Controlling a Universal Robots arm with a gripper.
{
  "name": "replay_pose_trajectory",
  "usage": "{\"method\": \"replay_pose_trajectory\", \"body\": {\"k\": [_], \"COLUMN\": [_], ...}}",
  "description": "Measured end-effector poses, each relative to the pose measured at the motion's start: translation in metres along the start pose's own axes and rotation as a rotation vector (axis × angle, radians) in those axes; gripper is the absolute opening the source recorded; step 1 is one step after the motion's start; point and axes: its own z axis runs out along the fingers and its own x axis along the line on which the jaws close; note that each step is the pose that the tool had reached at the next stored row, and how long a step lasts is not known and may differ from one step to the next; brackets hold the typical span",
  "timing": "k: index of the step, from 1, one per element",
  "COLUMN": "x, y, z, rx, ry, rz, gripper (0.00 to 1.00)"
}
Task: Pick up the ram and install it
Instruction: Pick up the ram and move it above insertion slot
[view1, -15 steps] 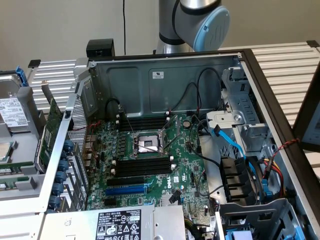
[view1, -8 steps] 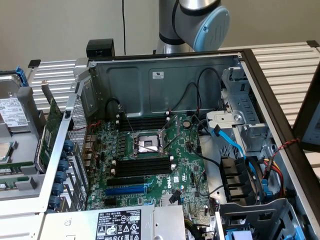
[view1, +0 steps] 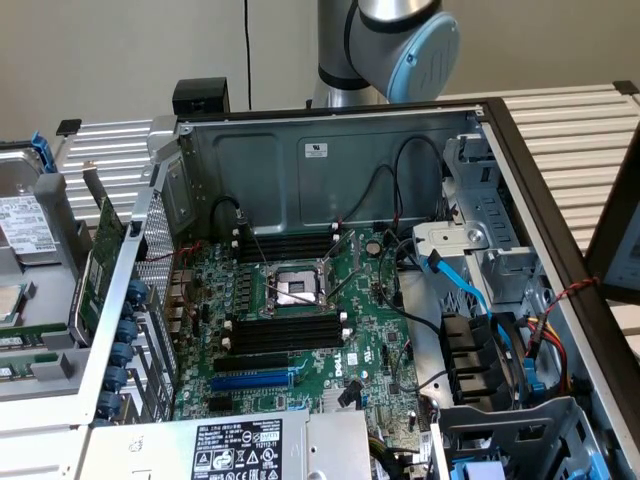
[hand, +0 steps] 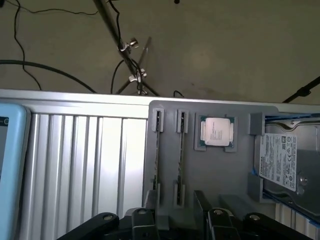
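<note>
The biggest thing I have on screen is the open grey steel computer case (view1: 330, 150), lying on its side with the green motherboard (view1: 300, 330) facing up. The long black memory slots (view1: 285, 330) are bare on either side of the processor socket. The case sits on the silver ribbed aluminium counter (hand: 75, 160). Behind the case stands the silver arm with its pale blue joint cap (view1: 400, 40).

Off the exterior view's left of the case, on the same counter, is the flat grey plastic parts tray (hand: 215, 170), and that is what my wrist camera is looking down on. It carries a silver hard drive with a white label (hand: 285, 160) in one pocket and a square metal-lidded processor (hand: 216, 132) in another. Beside the processor are two narrow parallel slots, each with a thin strip standing on edge. I take the ram (hand: 157, 155) to be one of these, though edge-on I can't make out its colour or chips, or say which of the two is the target.

The black end effector (hand: 175, 220) hangs above the near edge of the tray with its fingers spread wide and nothing between them. The ram lies straight out ahead of it, well apart from the fingertips. Its long axis runs directly away from the end effector, parallel to the counter's ribs. In my judgement, that puts the finger gap across the stick's thin dimension.
</note>
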Motion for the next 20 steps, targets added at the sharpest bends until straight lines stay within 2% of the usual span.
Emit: {"method": "replay_pose_trajectory", "body": {"k": [7, 20], "x": [0.010, 0.011], "y": [-0.0003, -0.0014], "z": [0.0128, 0.0363], "rx": [0.0012, 0.0014], "ry": [-0.0002, -0.0002], "rz": [0.002, 0.004], "gripper": [0.42, 0.42]}}
